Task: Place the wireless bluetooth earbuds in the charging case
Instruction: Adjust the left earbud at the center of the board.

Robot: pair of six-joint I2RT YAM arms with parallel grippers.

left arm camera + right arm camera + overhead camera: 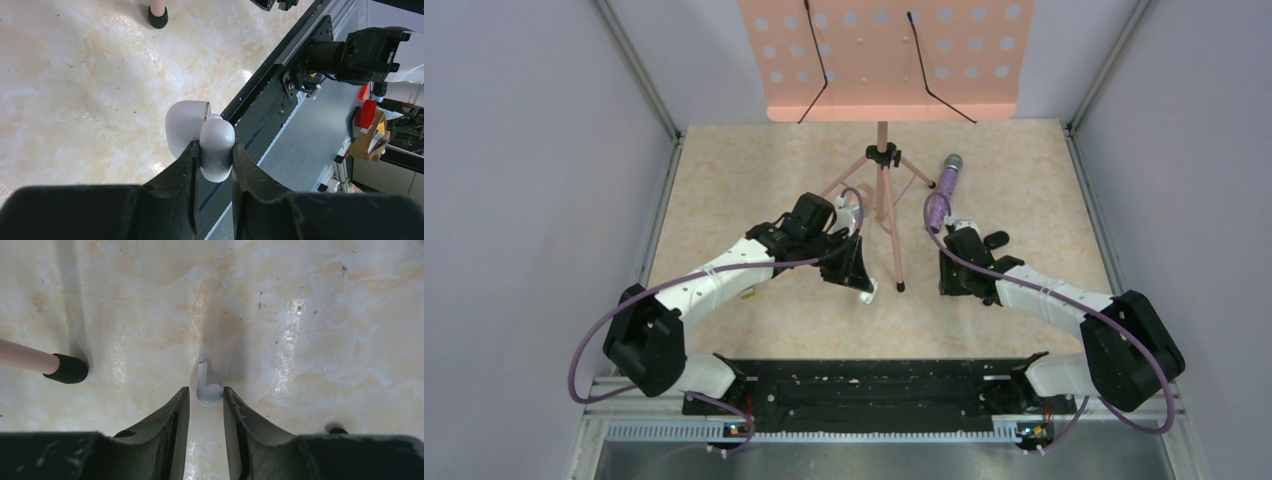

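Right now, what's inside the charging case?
Cannot tell: the left gripper holds the charging case showing only its white shell; the inside is hidden. One earbud is outside it.

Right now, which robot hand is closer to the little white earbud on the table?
Right. The right gripper straddles the earbud; the left gripper sits apart, holding the white case.

Left arm (724,272) reaching inward, wrist tipped down, left fingers (186,167) pinched shut on case (216,145), right arm (1049,292) stretched inward, wrist low, right fingers (177,412) slightly parted.

Lab test cell — grey partition walls (514,150), aluminium rail (824,432), marble-patterned table (754,180)
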